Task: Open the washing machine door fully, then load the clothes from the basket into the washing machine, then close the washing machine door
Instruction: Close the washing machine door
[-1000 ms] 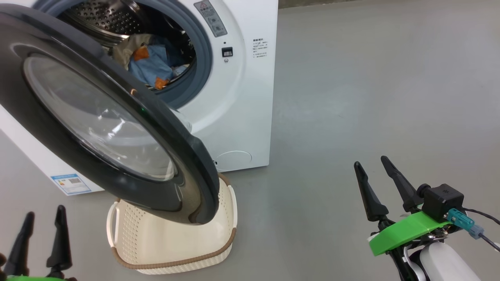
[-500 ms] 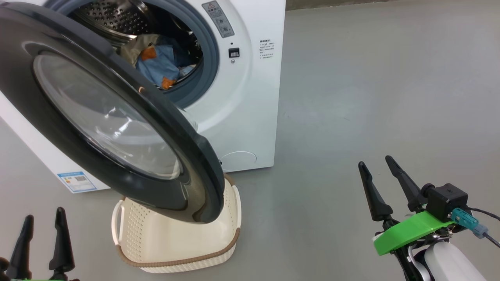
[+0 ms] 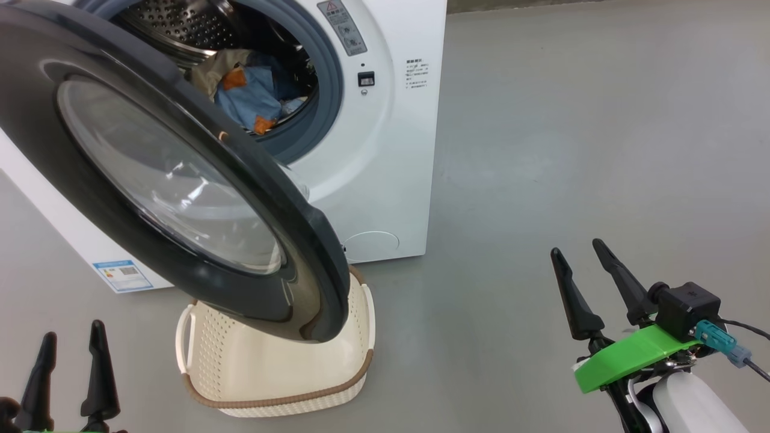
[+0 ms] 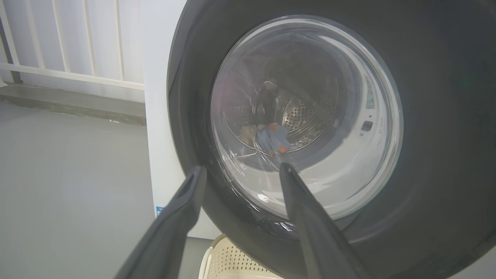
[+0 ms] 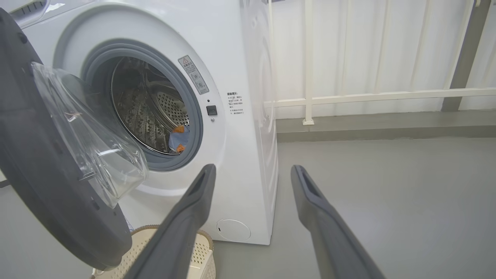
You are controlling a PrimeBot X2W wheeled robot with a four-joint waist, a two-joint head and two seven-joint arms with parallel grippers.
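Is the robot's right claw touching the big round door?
Apart. In the head view the right gripper stands open far to the right of the door, with bare grey floor between them.

The round black-rimmed glass door (image 3: pixel 168 180) hides the rear of the cream perforated plastic basket (image 3: pixel 277 402), and print on the small blue label (image 3: pixel 123 275) is unreadably small.

The right gripper (image 3: pixel 574 248) had two long, tapering black fingers (image 3: pixel 577 313) fixed to a bright green plastic bracket (image 3: pixel 625 358). A small black cube (image 3: pixel 689 307) sat on the bracket, with a teal plug (image 3: pixel 713 335) and a thin dark cable (image 3: pixel 746 328). Beneath was a glossy white forearm shell (image 3: pixel 692 403). The left gripper (image 3: pixel 73 329) had matching black fingers.
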